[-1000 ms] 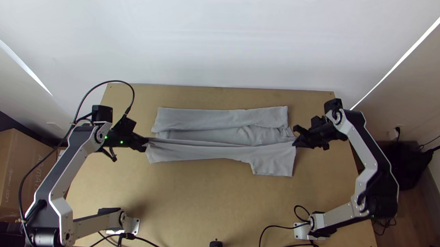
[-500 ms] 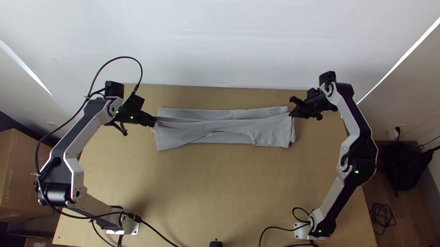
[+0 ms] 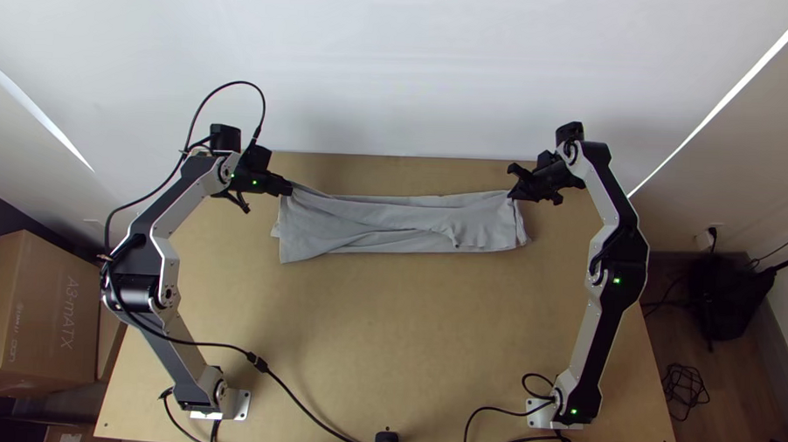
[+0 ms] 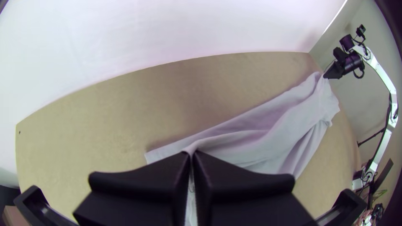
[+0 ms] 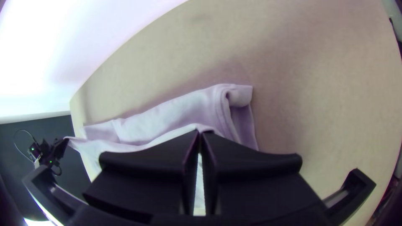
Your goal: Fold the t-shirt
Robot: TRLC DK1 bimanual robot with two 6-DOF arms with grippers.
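Black jaws are pressed together on the left gripper (image 4: 190,152), pinching one end of an edge of the grey t-shirt (image 3: 368,216); those of the right gripper (image 5: 200,132) are likewise closed, on the edge's other end. Between them the cloth runs as a long folded band across the far part of the wooden surface (image 3: 408,326). Creases slant from the left grip, so an uneven pull or release could set the fold crooked, its near corner poking out. One second ago the held edge lay nearer the bases; both arms have since carried it to the band's far edge.
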